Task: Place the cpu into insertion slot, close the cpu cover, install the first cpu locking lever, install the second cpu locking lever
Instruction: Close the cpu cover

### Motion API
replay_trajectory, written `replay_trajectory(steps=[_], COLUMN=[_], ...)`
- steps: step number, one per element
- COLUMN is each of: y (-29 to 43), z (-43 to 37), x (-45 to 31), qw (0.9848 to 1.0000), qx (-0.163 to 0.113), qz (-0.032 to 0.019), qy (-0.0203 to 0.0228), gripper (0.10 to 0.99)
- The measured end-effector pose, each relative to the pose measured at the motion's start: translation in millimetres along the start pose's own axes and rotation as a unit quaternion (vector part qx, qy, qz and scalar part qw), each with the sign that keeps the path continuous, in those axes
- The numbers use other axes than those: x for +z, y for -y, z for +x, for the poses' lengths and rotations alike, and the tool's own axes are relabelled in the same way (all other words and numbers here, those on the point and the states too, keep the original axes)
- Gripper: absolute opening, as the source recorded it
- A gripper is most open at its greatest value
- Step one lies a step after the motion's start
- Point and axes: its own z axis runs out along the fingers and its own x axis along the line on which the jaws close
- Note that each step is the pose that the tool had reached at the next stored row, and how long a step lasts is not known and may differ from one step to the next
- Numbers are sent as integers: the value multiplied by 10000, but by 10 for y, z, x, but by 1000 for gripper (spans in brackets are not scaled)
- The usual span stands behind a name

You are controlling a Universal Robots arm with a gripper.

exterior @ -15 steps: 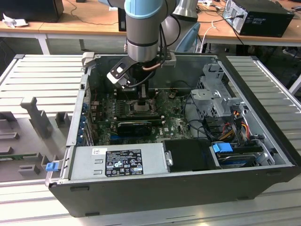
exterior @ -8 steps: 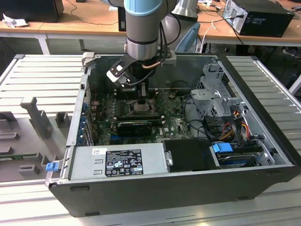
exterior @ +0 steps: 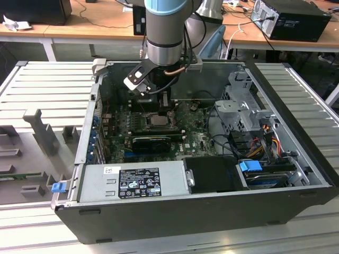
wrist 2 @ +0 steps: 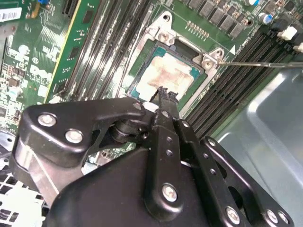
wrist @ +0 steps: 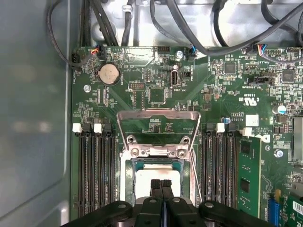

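In the exterior view's centre the black computer case [exterior: 185, 211] lies open. The grey metal frame cpu cover [wrist: 158, 114] stands raised (not closed); the pale square cpu [wrist: 144, 182] sits in its insertion slot [wrist: 127, 175], just beneath the closed, empty tool [wrist: 161, 182].

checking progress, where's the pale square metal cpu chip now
In both wrist views the cpu sits in the square insertion slot on the green motherboard, beneath the gripper.
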Motion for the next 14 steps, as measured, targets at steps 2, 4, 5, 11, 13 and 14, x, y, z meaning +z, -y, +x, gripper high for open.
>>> replay_trajectory(steps=[2,4,5,11,13,14], y=[0,-1,-1,-4,-4,-5], z=[0,1,1,4,4,5], x=[-12,-33,-42,-110,-130,-141], qw=[10000,10000,10000,10000,10000,10000], qx=[0,0,0,0,0,0], qz=[0,0,0,0,0,0], qy=[0,0,0,0,0,0], gripper=[106,106,106,106,106,106])
